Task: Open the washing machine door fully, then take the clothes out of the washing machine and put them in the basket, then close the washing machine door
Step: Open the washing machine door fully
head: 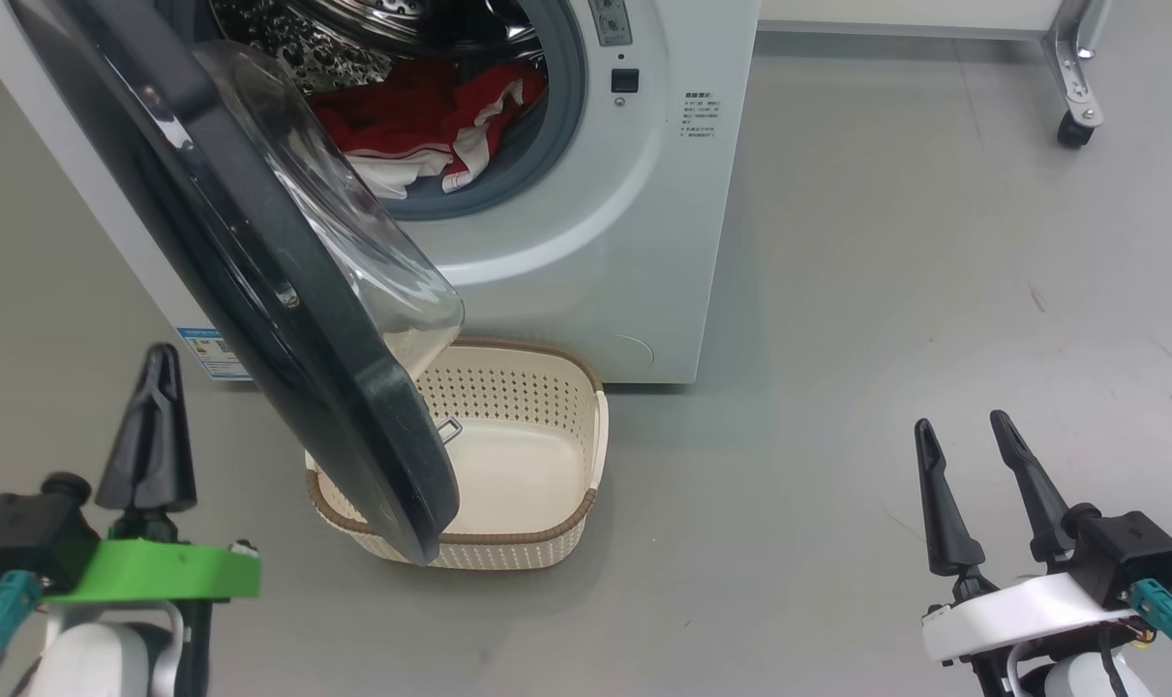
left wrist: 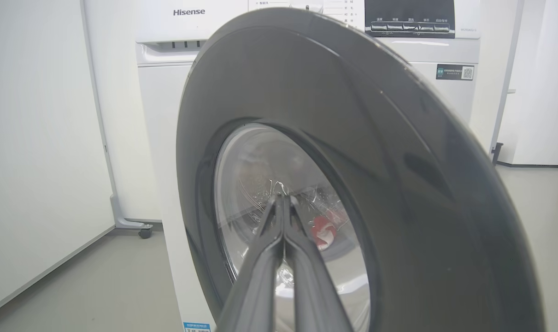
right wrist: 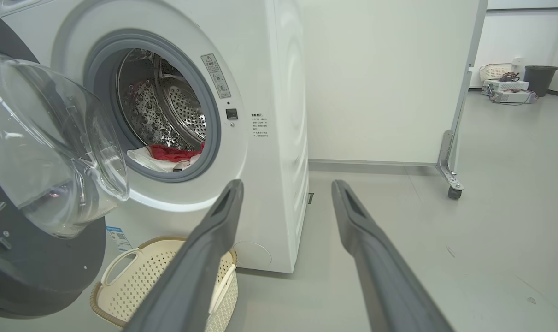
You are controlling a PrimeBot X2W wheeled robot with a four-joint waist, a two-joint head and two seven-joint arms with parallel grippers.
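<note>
Smooth grey floor (head: 886,290) spreads before me. To my right a white partition (right wrist: 380,78) stands on a castor (right wrist: 454,192); beyond it a dark bin (right wrist: 540,79) sits by the far wall (right wrist: 523,32).

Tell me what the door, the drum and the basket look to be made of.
Washing machine door: glossy black rim, likely plastic by its reflections; clear bulging bowl, glass or clear plastic, can't tell. Drum: shiny dimpled, perforated metal, probably stainless steel. Basket: matte cream perforated plastic, brown woven-look rim, seemingly moulded.
</note>
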